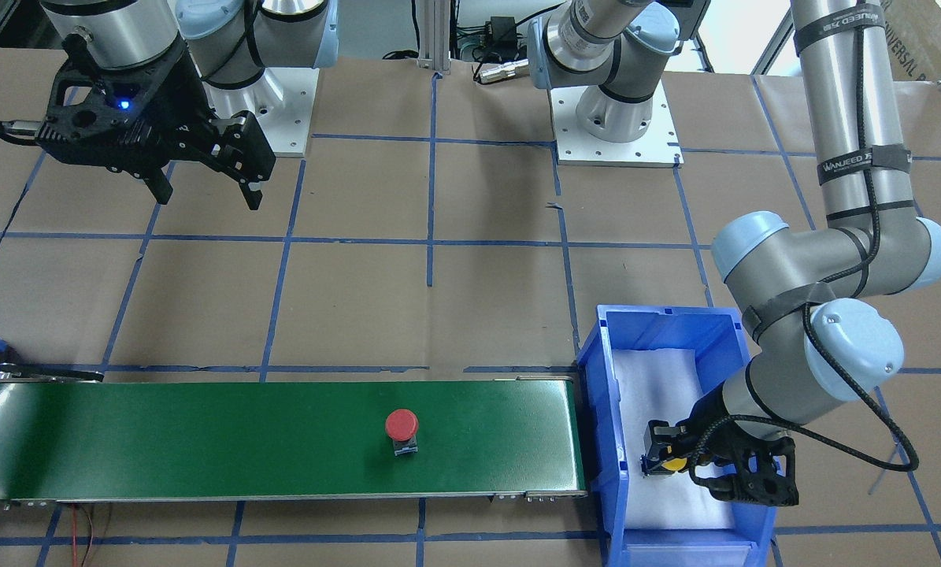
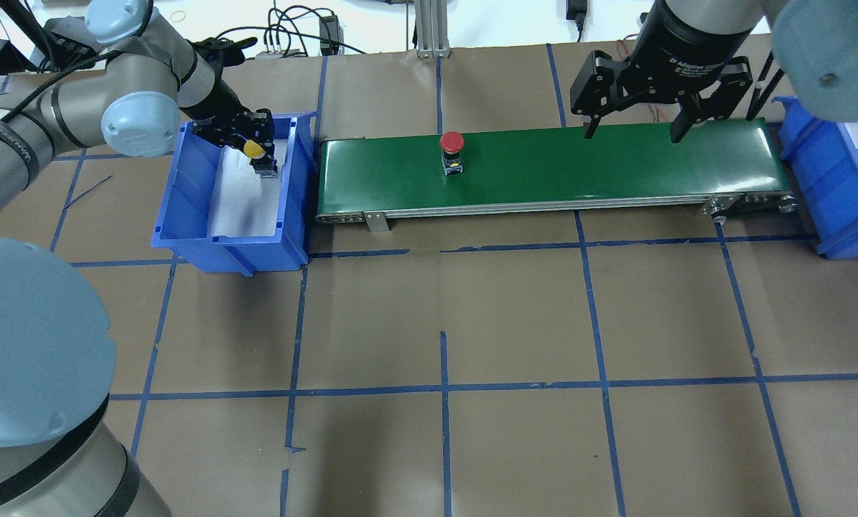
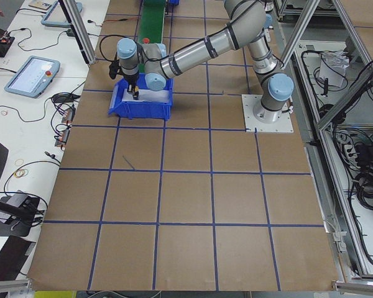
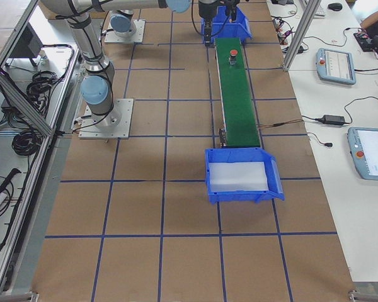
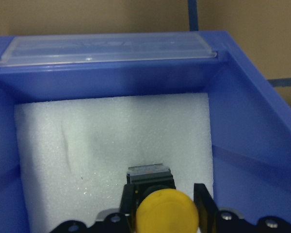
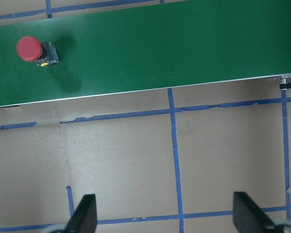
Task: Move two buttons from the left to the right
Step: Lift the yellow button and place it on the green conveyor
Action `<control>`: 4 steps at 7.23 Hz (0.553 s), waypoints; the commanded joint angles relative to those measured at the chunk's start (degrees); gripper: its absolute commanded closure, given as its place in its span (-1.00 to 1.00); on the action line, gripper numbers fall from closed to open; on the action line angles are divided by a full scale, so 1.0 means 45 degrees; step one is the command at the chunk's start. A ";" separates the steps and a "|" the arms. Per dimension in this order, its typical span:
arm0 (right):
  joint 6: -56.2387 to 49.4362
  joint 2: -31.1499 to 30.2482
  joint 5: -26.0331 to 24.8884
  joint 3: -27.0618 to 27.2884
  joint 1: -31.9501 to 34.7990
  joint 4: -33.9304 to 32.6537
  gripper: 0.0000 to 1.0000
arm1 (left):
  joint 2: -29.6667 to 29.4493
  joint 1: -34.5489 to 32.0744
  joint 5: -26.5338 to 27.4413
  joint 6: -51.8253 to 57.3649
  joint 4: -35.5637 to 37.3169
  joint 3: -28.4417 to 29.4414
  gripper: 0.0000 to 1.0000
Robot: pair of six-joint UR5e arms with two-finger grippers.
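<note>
Yellow-capped button (image 5: 167,211) between left jaws, red-capped button (image 1: 401,424) upright on green belt (image 1: 202,441)

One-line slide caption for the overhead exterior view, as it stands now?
Left gripper grips yellow button in blue bin; red button on green conveyor; right gripper open.

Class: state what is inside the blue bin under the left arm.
White foam lines it; the left hand grips the yellow button. Foam beneath the hand is partly hidden.

Left arm (image 1: 840,94) and right arm (image 1: 116,31): silver-grey tubes, pale-blue joint caps — black cable strapped along the left (white-lettered bands). Left gripper (image 1: 661,458) and right gripper (image 1: 208,201): matte black.
</note>
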 commanded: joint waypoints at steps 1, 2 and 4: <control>-0.0001 0.0000 0.0000 -0.0006 0.0019 0.0036 -1.00 | 0.1003 0.0001 0.0500 -0.0144 -0.1152 0.0278 0.25; -0.0001 0.0000 0.0000 -0.0006 0.0000 0.0036 -1.00 | 0.1920 -0.0019 0.0911 -0.0086 -0.2168 0.0298 0.27; -0.0001 -0.0039 0.0000 0.0033 -0.0020 0.0152 -1.00 | 0.3017 -0.0348 0.0819 -0.0957 -0.3326 0.0337 0.28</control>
